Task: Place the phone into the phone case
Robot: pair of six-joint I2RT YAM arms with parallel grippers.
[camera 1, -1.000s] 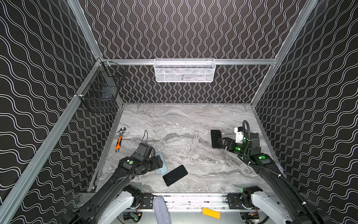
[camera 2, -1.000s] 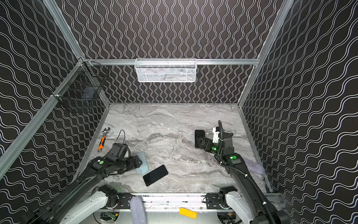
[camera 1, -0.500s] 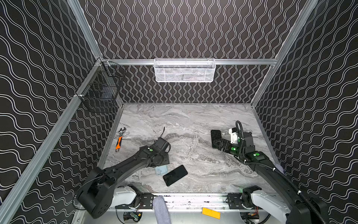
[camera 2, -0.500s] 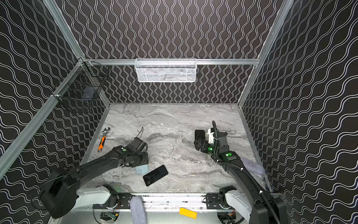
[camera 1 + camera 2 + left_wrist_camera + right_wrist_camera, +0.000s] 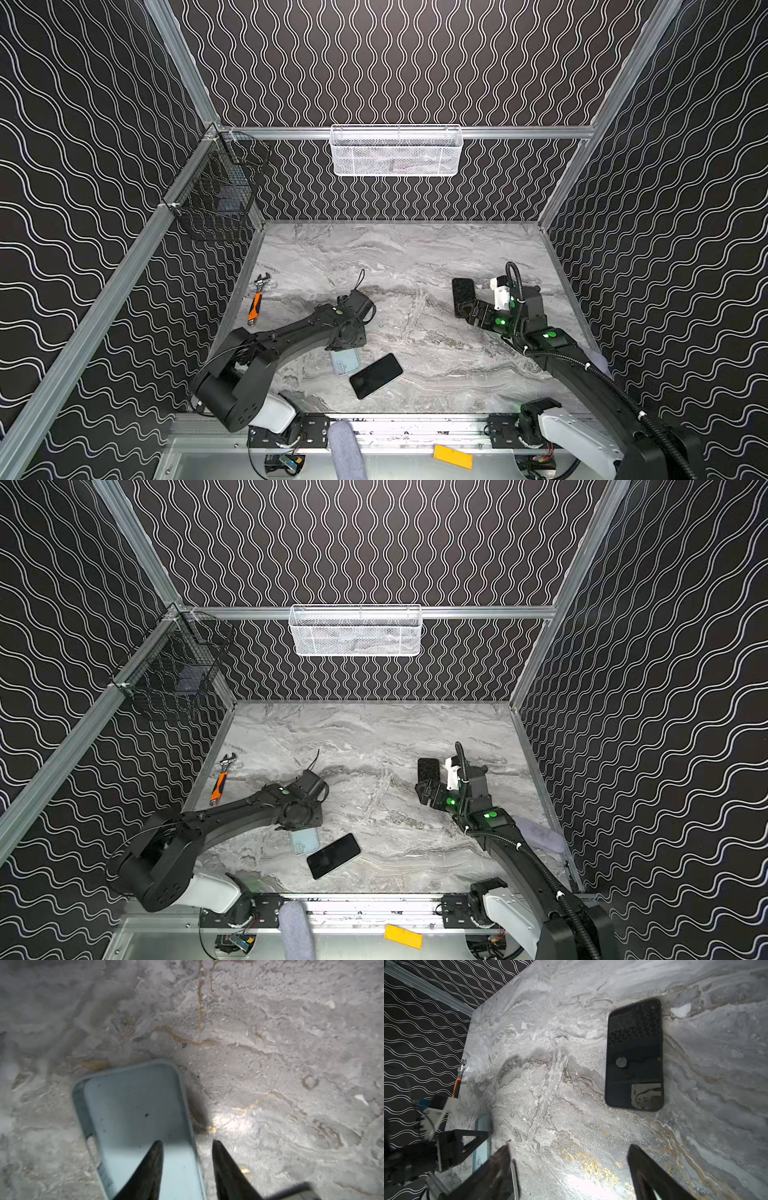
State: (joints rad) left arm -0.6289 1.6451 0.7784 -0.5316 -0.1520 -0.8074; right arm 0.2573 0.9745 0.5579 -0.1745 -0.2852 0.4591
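Straddling one long edge of the phone case (image 5: 135,1109), left hand (image 5: 186,1141) seems unclenched; right hand (image 5: 569,1147) released above open tabletop (image 5: 560,1076).

Left claw (image 5: 187,1142) straddles the case (image 5: 135,1115) rim, one finger (image 5: 152,1161) inside; bare table (image 5: 291,1053) ahead and outboard; right claw (image 5: 569,1148): dark phone (image 5: 634,1053) lies ahead, open surface between.

Phone case (image 5: 346,362) partly under left arm (image 5: 291,336)
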